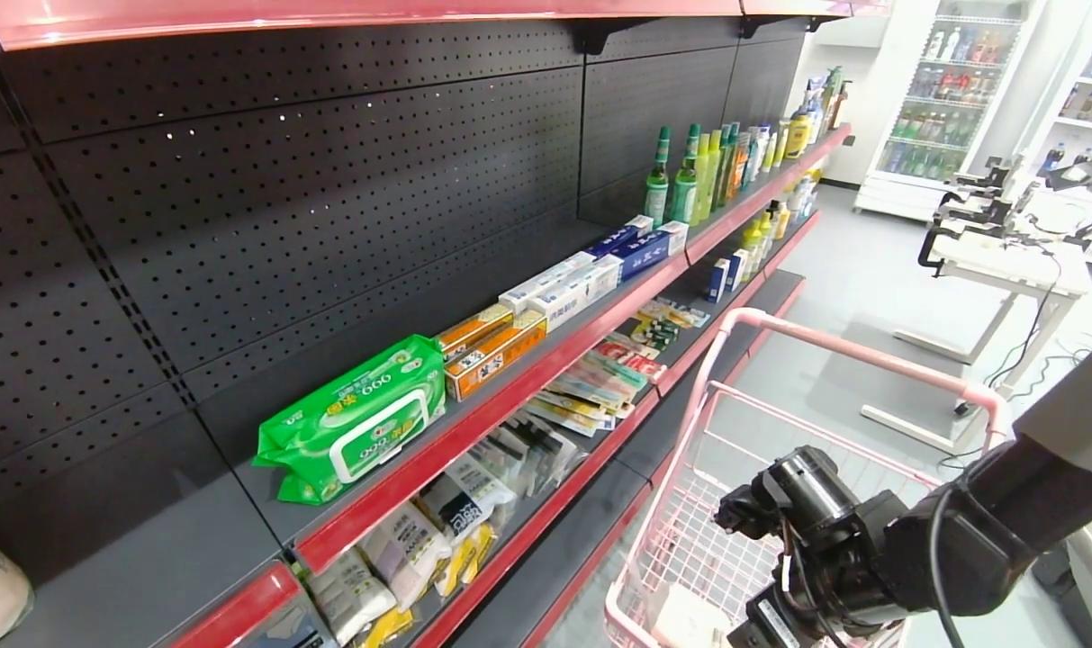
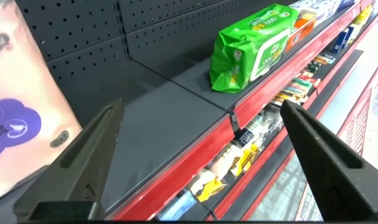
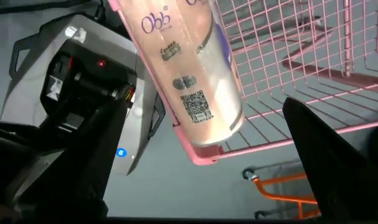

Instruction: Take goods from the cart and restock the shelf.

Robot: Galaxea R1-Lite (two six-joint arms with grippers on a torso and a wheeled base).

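A pink paper-roll pack [image 3: 189, 81] lies in the pink wire cart [image 3: 288, 74], its end against the cart's corner rim. The right gripper [image 3: 204, 104] hangs over that corner, at 5 o'clock in the head view. Its jaws stand wide open and hold nothing, and the pack shows between them but clear of both.

The left gripper [image 2: 201, 104] hovers over a bare stretch of the grey shelf [image 2: 170, 112], its jaws also spread wide and empty. A second roll pack [image 2: 17, 106] stands on the shelf just beside it.

In the head view a green wet-wipe pack [image 1: 352, 418] lies on the same shelf at 8 o'clock. Orange toothpaste boxes [image 1: 491, 346] and green bottles [image 1: 681, 180] run from it toward 2 o'clock.
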